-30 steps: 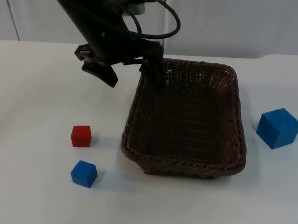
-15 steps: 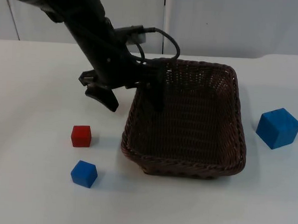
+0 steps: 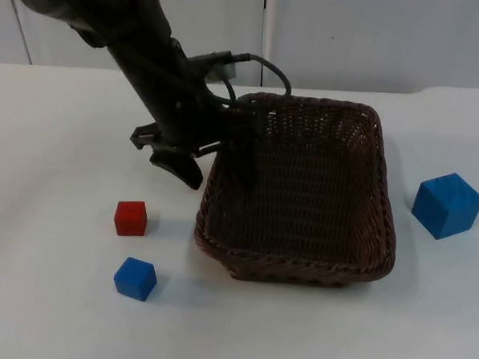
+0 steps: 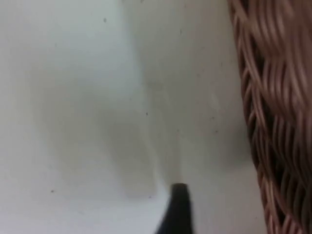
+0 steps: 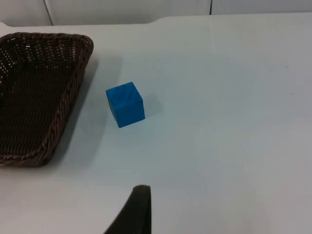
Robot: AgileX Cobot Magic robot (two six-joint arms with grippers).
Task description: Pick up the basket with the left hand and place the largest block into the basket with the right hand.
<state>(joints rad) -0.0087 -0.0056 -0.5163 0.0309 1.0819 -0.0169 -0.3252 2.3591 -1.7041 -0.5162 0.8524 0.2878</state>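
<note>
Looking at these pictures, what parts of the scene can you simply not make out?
- Basket: the left arm covers its far-left rim in the top view, so any contact with the left hand is hidden.
- Basket in the left wrist view: cut off by the edge, weave blurred.
- Right hand: one fingertip shows; open or shut is unclear.

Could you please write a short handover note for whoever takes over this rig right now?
Left gripper: open, straddling the left wall of the basket, one finger inside and one outside; not closed on it.
Right gripper: waiting off to the side above the table, facing the large blue block.
The basket sits on the white table, nothing in it. The large blue block stands to its right, apart from it. A red block and a small blue block lie to its left.
Done: left approach to the rim.
Left: grip and lift the basket, then put the large blue block in.
</note>
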